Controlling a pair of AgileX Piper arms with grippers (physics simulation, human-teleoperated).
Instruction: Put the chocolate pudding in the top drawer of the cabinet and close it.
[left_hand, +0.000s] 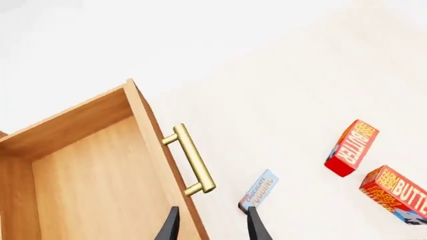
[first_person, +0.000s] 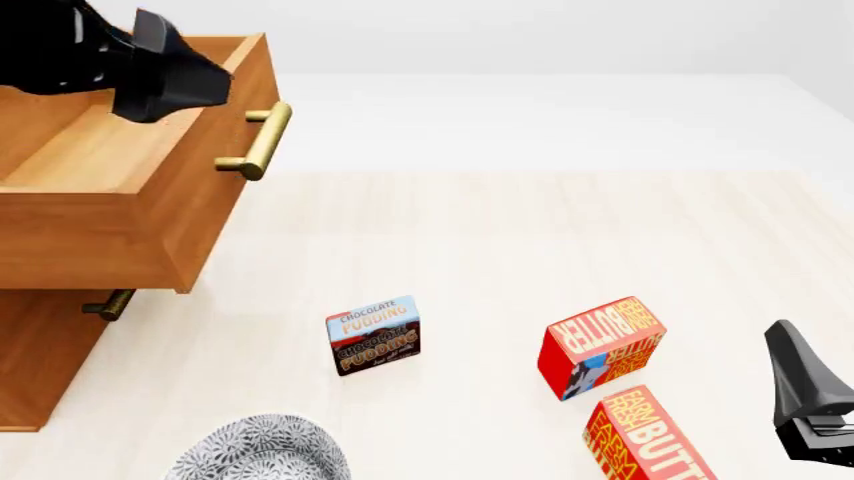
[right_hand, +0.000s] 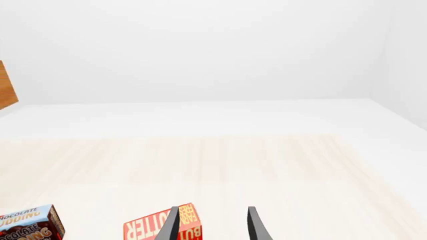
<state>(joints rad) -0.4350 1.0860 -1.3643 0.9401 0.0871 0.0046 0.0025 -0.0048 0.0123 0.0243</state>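
we see the top drawer (first_person: 127, 215) pulled open, and the chocolate pudding (first_person: 375, 335) lies on the table at 5 o'clock from it. the left gripper (left_hand: 212, 225) and the right gripper (right_hand: 213, 224) both have fingers apart and hold nothing.

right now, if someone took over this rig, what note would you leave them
Left gripper: open, holds nothing, above the front of the open top drawer.
Right gripper: open, empty, low at the table's right side, near the butter boxes.
Chocolate pudding: standing on the table in front of the cabinet, not gripped.
Done: top drawer pulled out, nothing visible inside it.
Left: pick up the pudding, place it in the top drawer, push the drawer shut by its brass handle.
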